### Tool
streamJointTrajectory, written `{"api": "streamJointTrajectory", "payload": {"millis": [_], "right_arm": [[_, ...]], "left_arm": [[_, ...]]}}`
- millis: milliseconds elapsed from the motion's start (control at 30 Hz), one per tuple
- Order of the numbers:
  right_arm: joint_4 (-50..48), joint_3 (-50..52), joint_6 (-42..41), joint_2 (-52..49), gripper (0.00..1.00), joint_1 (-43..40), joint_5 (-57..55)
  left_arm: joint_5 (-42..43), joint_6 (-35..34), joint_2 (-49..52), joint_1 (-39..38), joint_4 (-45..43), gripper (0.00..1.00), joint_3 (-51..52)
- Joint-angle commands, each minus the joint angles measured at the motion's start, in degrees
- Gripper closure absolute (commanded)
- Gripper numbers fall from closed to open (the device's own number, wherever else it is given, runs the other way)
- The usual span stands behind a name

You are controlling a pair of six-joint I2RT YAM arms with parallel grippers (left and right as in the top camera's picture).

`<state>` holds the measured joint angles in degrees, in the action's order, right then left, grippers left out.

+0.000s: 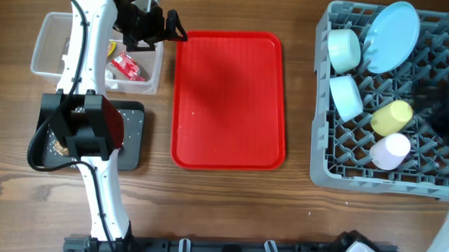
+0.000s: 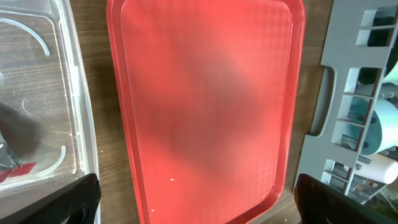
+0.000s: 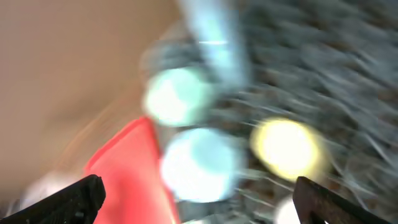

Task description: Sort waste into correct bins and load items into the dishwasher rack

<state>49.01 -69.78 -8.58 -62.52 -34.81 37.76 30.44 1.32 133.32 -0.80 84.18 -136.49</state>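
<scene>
Rack, large grey plastic lattice crate, right counter edge. Left tool spread empty beside flat red tray; right tool released above crate. Risk: blurred right view; tool could clip pale blue round plate.

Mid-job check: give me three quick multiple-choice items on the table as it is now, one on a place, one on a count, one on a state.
1. Where is the yellow cup?
A on the red tray
B in the rack
C in the clear tub

2. How many bowls are in the rack?
A one
B two
C four

3. The left gripper is:
A open and empty
B shut on a wrapper
C shut on a cup

Answers: 1 B, the yellow cup lies among the rack's pegs. 2 B, two pale blue bowls sit one below the other. 3 A, its fingers stand wide apart with nothing between them.
</scene>
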Motion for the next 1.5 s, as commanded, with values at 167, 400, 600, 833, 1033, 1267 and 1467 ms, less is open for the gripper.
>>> {"api": "streamJointTrajectory", "payload": {"millis": [167, 400, 600, 833, 1033, 1267, 1467], "right_arm": [[0.3, -1.4, 8.4, 16.2, 0.00, 28.9, 2.7], [5.1, -1.4, 8.6, 15.9, 0.00, 30.1, -12.9], [-3.3, 8.5, 8.6, 17.2, 0.00, 32.0, -26.8], [-38.2, 44.3, 8.1, 38.8, 0.00, 37.3, -25.9], [-38.8, 60.4, 8.2, 58.4, 0.00, 37.4, -26.2], [-40.7, 65.7, 8.7, 62.4, 0.00, 37.4, -27.1], [-46.0, 67.7, 8.6, 62.4, 0.00, 37.5, -27.7]], "left_arm": [[-0.2, -0.3, 0.8, -0.1, -0.1, 0.00, -0.2], [-0.2, -0.3, 0.8, -0.1, -0.1, 0.00, -0.2], [-0.2, -0.3, 0.8, -0.1, -0.1, 0.00, -0.2], [-0.2, -0.3, 0.8, -0.1, -0.1, 0.00, -0.2], [-0.2, -0.3, 0.8, -0.1, -0.1, 0.00, -0.2], [-0.2, -0.3, 0.8, -0.1, -0.1, 0.00, -0.2], [-0.2, -0.3, 0.8, -0.1, -0.1, 0.00, -0.2]]}}
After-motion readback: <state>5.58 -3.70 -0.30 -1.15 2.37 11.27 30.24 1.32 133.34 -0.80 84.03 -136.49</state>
